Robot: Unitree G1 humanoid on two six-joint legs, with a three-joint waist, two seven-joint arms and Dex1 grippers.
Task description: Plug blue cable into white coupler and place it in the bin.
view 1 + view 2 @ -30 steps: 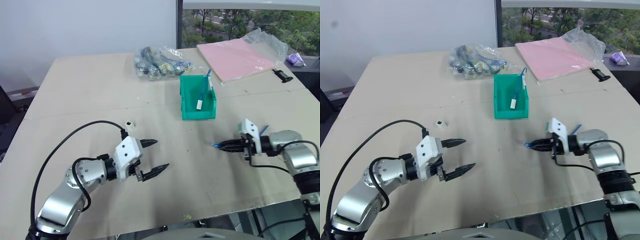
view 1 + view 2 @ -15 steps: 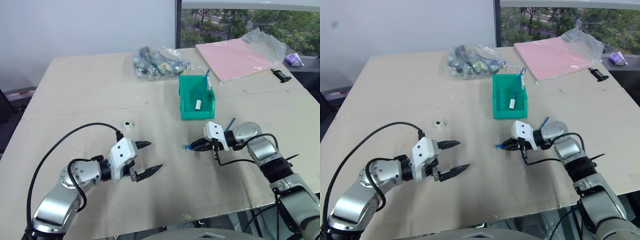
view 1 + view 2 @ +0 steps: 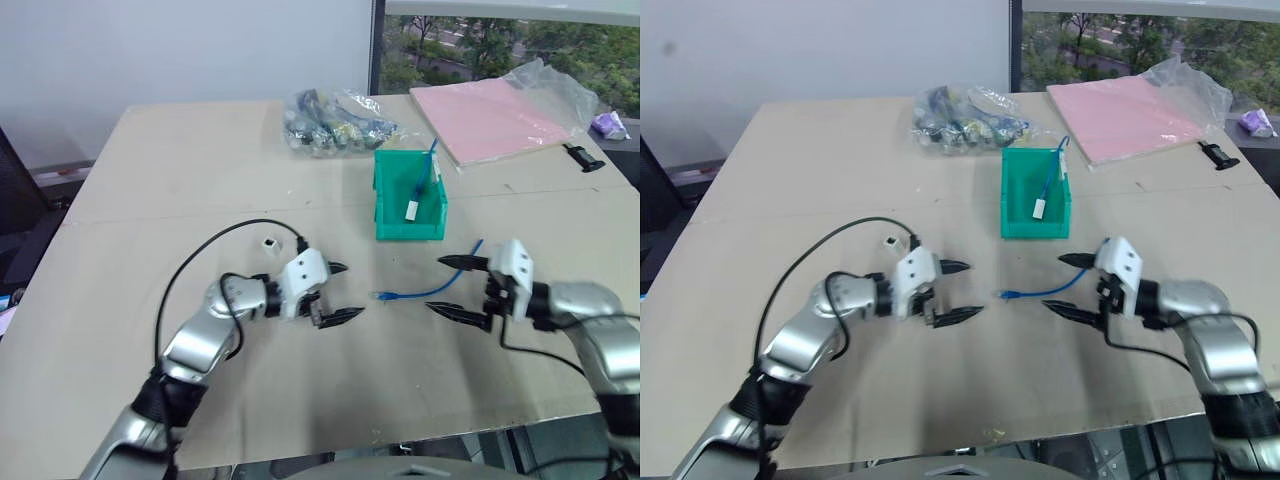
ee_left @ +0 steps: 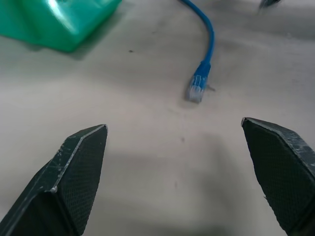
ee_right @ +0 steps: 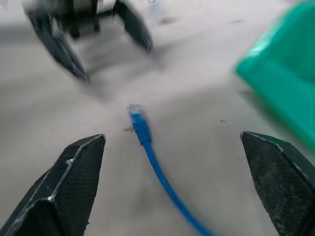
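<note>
The blue cable [image 3: 425, 290] lies loose on the table, curving between my two grippers, its clear plug end [image 4: 198, 91] toward the left one. My left gripper [image 3: 342, 291] is open just left of that plug, with nothing between its fingers. To the right of the cable my right gripper [image 3: 440, 284] hovers open and empty, the cable [image 5: 147, 142] running out ahead of its fingers. The white coupler [image 3: 270, 241] sits alone on the table behind the left arm. The green bin [image 3: 410, 230] stands farther back and holds another blue cable with a white block on its end.
A clear bag of parts [image 3: 335, 120] lies at the back of the table. A pink pad in plastic wrap [image 3: 495, 115] is at the back right, with a small black item [image 3: 585, 158] near the right edge. A black robot cable [image 3: 215, 250] loops over the left arm.
My right gripper has opened and let go of the blue cable, which now lies on the table, and that arm has drawn back right. My left gripper has moved right toward the plug.
</note>
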